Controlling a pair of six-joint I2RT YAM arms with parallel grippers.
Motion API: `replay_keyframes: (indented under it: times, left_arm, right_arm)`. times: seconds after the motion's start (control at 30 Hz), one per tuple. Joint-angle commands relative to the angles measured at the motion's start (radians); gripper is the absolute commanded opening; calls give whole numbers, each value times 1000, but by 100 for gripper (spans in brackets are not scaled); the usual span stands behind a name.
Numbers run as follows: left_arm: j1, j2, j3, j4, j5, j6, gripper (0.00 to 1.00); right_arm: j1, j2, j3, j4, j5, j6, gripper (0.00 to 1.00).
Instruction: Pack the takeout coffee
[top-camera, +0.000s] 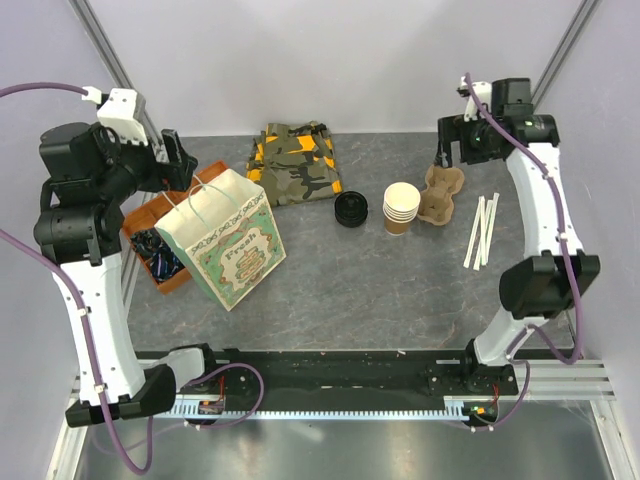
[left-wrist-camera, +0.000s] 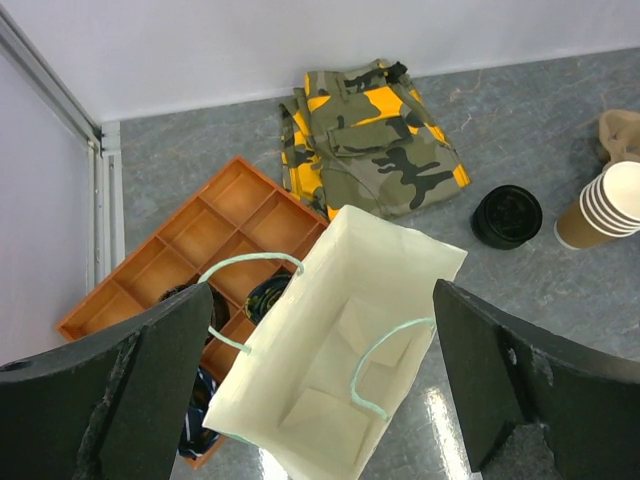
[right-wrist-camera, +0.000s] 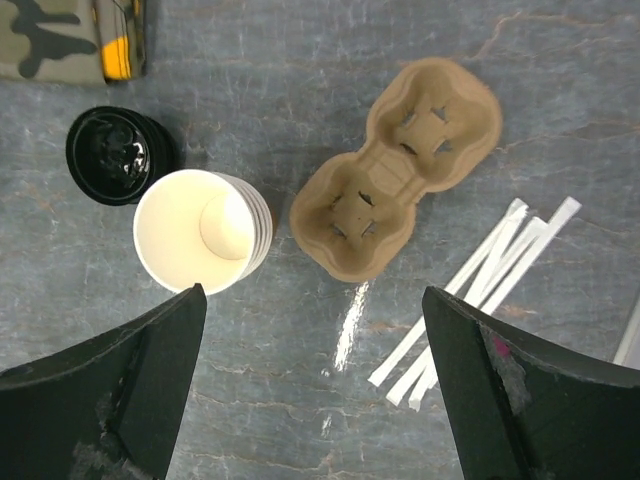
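Note:
No lidded brown cup shows in any view; the takeout coffee is out of sight. A printed paper bag (top-camera: 235, 250) with mint handles stands open at the left. Its inside (left-wrist-camera: 340, 350) looks empty. My left gripper (top-camera: 175, 160) hovers above the bag, open and empty (left-wrist-camera: 322, 300). My right gripper (top-camera: 445, 150) hangs open and empty (right-wrist-camera: 314, 295) over the table, near a stack of lidless paper cups (right-wrist-camera: 200, 232) and a cardboard cup carrier (right-wrist-camera: 395, 195). A stack of black lids (top-camera: 352, 209) lies left of the cup stack (top-camera: 402, 208).
An orange divided tray (top-camera: 150, 225) holding dark packets sits behind the bag at the left. A folded camouflage cloth (top-camera: 295, 162) lies at the back. White wrapped straws (top-camera: 481, 230) lie at the right, beside the carrier (top-camera: 440, 193). Walls enclose three sides.

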Motion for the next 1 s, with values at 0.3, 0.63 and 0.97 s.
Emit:
replay_keyframes:
  times: [0.3, 0.63, 0.97]
  left_arm:
    - [0, 2, -51, 68, 10, -47, 100]
    - [0, -35, -56, 108, 75, -32, 100]
    - [-1, -55, -56, 126, 101, -14, 100]
  right_arm:
    - [115, 176, 60, -21, 85, 0, 69]
    - [134, 225, 22, -23, 62, 8, 53]
    - [135, 285, 23, -27, 41, 17, 46]
